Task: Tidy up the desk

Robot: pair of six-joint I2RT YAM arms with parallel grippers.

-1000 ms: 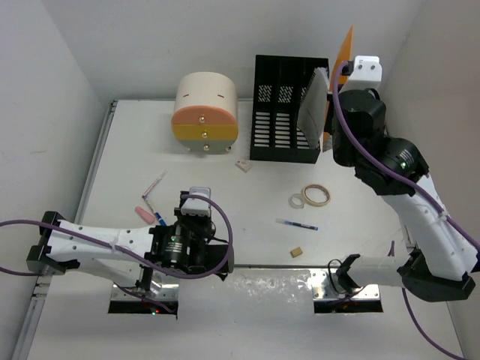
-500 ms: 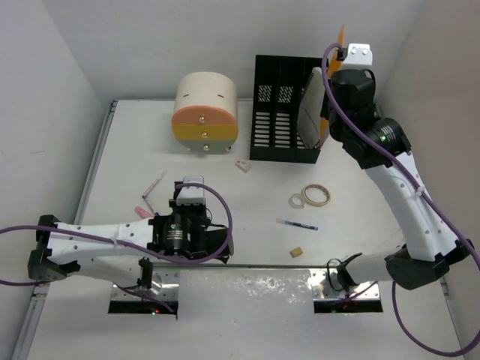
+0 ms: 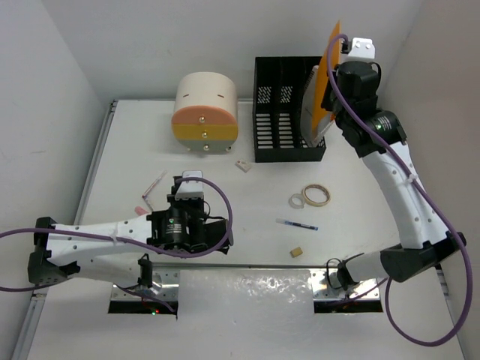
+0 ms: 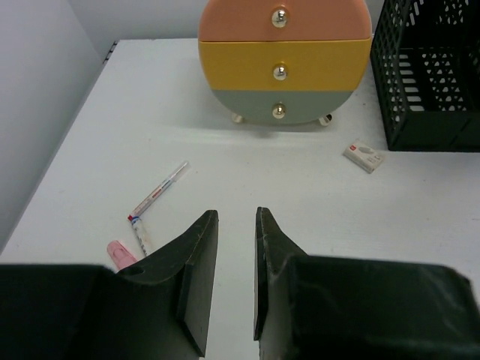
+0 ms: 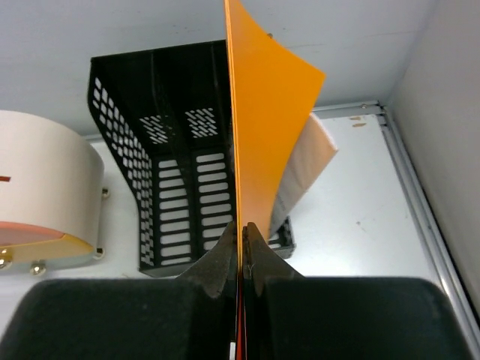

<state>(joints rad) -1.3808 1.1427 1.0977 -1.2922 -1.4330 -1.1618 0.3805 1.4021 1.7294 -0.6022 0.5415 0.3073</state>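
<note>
The right hand (image 5: 241,229) pinches an orange folder (image 5: 266,112) upright over the right end of the black file rack (image 5: 176,202). Well to the front-left of that rack, the left hand (image 4: 235,225) hovers narrowly parted and empty over the bench (image 4: 315,210), which carries the rack.

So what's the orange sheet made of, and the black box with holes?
The orange sheet looks like thin plastic or stiff card: smooth, very thin edge-on, bending a little. The black box looks like matt metal or moulded plastic with rows of punched slots; I can't tell which.
</note>
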